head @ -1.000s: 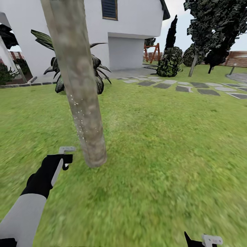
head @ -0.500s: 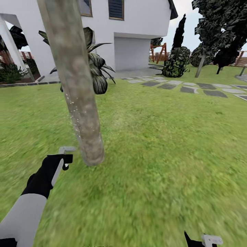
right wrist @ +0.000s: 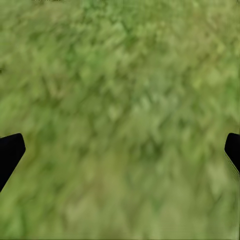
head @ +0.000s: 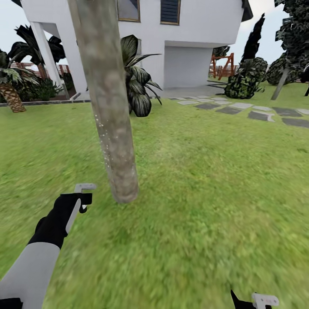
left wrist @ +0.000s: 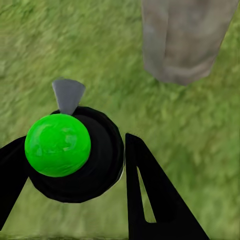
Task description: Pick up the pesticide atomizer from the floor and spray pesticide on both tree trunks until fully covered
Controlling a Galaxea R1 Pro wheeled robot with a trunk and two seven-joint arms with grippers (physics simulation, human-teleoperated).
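Tree trunk [head: 112, 128] stands before house [head: 189, 47].

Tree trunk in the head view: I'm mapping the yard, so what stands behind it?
Behind the tree trunk stand a dark spiky-leaved plant and the white house. The trunk covers part of both.

A blurry green grass lawn [head: 206, 201] fills the ground, running back to a white house [head: 193, 30] with two dark windows [head: 170, 10] high on its wall and a recessed, shaded bay beneath them. Grey stepping stones [head: 257, 115] lie in a line across the grass toward the right, past a dark spiky plant [head: 139, 92] and round dark bushes [head: 246, 79], with what may be a red-brown wooden frame [head: 223, 64] beyond. At far left stand a white pillar [head: 46, 58] and a palm [head: 10, 88], under pale, even daylight.
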